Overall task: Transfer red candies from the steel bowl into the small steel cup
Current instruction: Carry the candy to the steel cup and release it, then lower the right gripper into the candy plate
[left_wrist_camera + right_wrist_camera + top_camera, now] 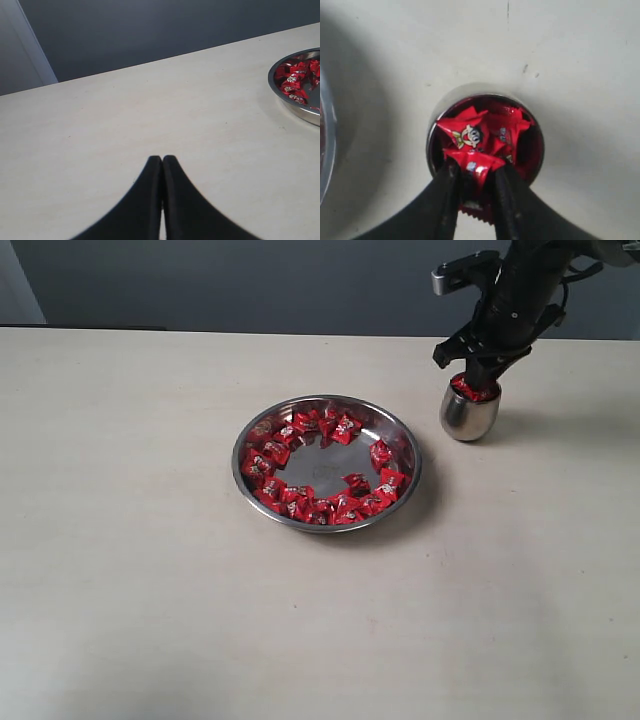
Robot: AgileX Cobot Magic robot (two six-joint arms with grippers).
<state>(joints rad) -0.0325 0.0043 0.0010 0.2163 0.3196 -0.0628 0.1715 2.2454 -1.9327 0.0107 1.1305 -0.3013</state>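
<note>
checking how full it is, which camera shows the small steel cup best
The right wrist view: it looks straight down into the small steel cup, showing red candies inside and the right tool pinching one at the mouth. The exterior view shows mostly its side, small, under the arm. The left wrist view misses it.

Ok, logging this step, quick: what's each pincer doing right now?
Left pincer: closed, empty.
Right pincer: closed on a red candy at the cup mouth.

Shiny steel bowl [325,468] holds red candies [300,502]; small steel cup [468,416] upright, filled.
</note>
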